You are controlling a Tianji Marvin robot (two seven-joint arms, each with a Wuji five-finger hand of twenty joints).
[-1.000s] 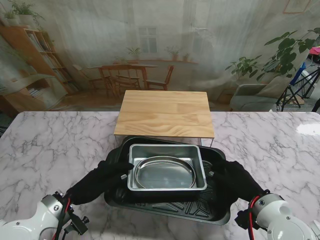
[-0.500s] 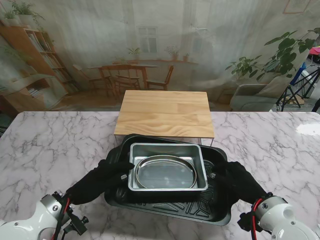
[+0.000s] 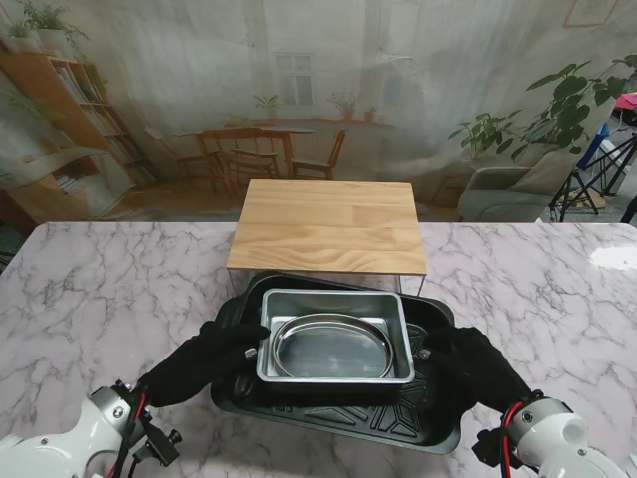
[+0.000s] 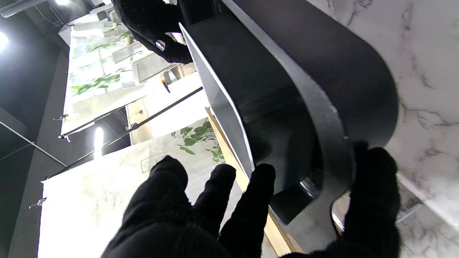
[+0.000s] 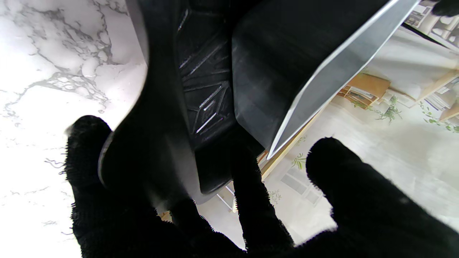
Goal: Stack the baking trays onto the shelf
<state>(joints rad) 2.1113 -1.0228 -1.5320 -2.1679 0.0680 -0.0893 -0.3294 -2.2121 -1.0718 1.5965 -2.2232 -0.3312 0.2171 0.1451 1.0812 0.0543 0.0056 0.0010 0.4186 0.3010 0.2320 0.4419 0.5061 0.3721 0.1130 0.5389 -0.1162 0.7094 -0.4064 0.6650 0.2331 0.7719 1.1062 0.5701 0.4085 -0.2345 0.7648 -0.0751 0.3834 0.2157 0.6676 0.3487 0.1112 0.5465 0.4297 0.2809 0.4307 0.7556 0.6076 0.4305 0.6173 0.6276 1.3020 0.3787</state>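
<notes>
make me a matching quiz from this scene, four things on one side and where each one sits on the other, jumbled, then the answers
Things
1. black baking tray
2. silver rectangular tray
3. round silver pan
4. wooden shelf

Places
A. inside the silver rectangular tray
B. standing on the marble table, farther from me than the trays
C. held at its two ends by the left hand and the right hand
D. nested in the black baking tray

Pairs: 1-C, 2-D, 3-A, 4-B
</notes>
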